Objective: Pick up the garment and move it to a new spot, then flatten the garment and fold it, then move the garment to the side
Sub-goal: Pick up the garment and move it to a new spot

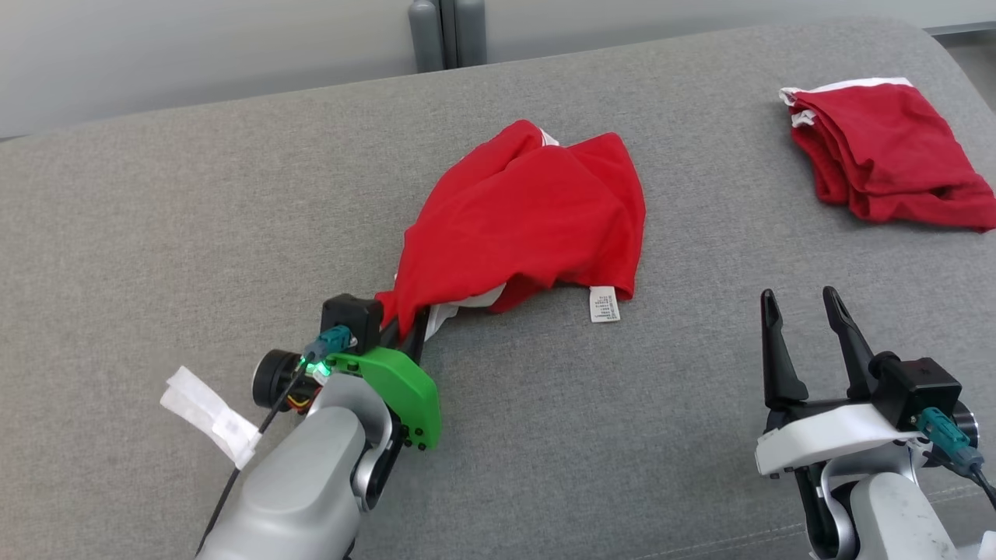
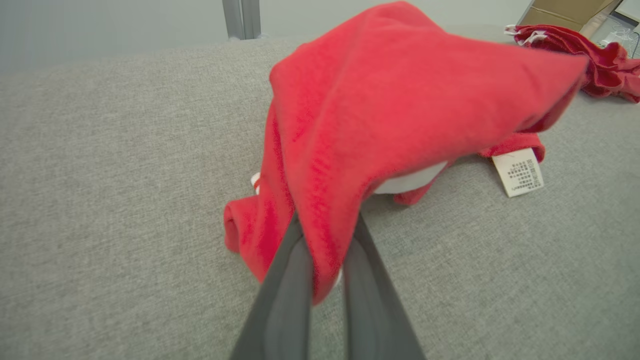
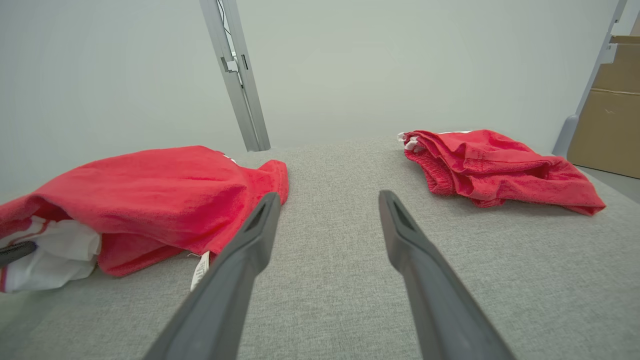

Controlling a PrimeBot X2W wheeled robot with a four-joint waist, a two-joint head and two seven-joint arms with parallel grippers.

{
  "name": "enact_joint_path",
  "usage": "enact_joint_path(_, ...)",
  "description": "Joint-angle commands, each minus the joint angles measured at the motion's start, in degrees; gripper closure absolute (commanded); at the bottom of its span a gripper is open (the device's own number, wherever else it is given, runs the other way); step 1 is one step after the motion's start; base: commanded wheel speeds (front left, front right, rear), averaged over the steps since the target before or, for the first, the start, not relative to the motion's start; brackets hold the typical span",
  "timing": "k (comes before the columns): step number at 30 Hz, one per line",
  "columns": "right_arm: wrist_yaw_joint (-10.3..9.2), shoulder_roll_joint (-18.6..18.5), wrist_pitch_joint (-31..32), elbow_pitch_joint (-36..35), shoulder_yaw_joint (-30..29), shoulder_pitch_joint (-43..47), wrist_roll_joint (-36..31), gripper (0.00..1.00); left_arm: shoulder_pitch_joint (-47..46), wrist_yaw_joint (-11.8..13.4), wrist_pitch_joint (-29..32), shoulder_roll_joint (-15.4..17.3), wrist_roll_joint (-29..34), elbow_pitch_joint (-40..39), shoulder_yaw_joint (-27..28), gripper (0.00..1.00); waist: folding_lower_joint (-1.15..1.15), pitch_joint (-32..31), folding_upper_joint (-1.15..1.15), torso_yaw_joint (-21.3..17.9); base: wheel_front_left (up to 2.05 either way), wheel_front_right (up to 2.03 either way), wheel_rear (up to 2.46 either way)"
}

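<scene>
1. Left claw [image 1: 408, 327] is pinched almost shut on the near-left corner of the red garment [image 1: 529, 218]. Its two dark fingers run in under the cloth, which drapes over their tips in the left wrist view.
2. The garment lies crumpled near the middle of the grey padded surface [image 1: 194, 233]. It stretches away from the claw toward the far right, and most of it rests on the padding.
3. White fabric shows under the garment's near edge, just beside the gripped corner. A white care label [image 1: 604, 303] lies flat on the surface at the near-right corner.
4. Right claw [image 1: 800, 297] stands wide open with nothing between its fingers. It is at the near right, well apart from the garment, with its fingers pointing toward the far side.
5. A second red garment [image 1: 887, 155] with white trim sits bunched at the far right of the surface, well apart from the first.
6. A strip of white tape [image 1: 210, 416] hangs on the thin black cable beside the left arm, at the near left.
</scene>
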Motion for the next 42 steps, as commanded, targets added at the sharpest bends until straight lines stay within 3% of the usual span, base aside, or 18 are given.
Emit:
enact_joint_path(1, -0.08, -0.07, -0.36, 0.45, 0.06, -0.30, -0.04, 0.00, 1.18, 0.46, -0.78, -0.23, 0.36, 0.27, -0.04, 0.91, 0.00, 0.21, 0.00, 0.61, 0.00, 0.00, 0.00)
enact_joint_path(4, -0.08, -0.07, -0.54, 1.20, -0.03, -0.68, -0.11, 0.00, 2.37, 0.58, -1.74, -1.05, 0.74, 0.41, 0.15, 0.55, 0.00, 0.14, 0.00, 1.27, 0.00, 0.00, 0.00)
enact_joint_path(5, -0.08, -0.07, -0.61, 1.51, -0.13, -0.80, -0.18, 0.00, 2.58, 0.61, -2.10, -1.28, 0.93, 0.15, 0.30, 0.11, 0.00, 0.07, 0.00, 1.53, 0.00, 0.00, 0.00)
enact_joint_path(6, -0.08, -0.07, -0.64, 1.72, -0.18, -0.88, -0.26, 0.00, 2.77, 0.64, -2.11, -1.38, 1.12, -0.17, 0.54, 0.00, 0.00, 0.00, 0.00, 1.72, 0.00, 0.00, 0.00)
enact_joint_path(20, -0.09, -0.09, -0.68, 5.18, -2.17, -1.34, -2.35, 0.00, 11.13, 3.38, -2.40, 1.20, 7.95, -16.21, 12.17, 0.00, 0.00, -4.68, 0.00, 4.87, 0.00, 0.00, 0.00)
enact_joint_path(28, -0.08, -0.08, -0.25, 4.86, -2.75, 0.51, -2.72, 0.00, 19.66, 4.47, -2.39, 0.58, 9.68, -24.77, 19.83, 0.00, 0.00, -7.79, 0.00, 7.08, 0.00, 0.00, 0.00)
enact_joint_path(42, -0.08, -0.08, -0.89, 3.99, -0.70, 5.08, 0.04, 0.00, 30.58, 3.46, -2.39, -1.78, 15.77, -27.96, 29.92, 0.00, 0.00, -9.86, 0.00, 9.06, 0.00, 0.00, 0.00)
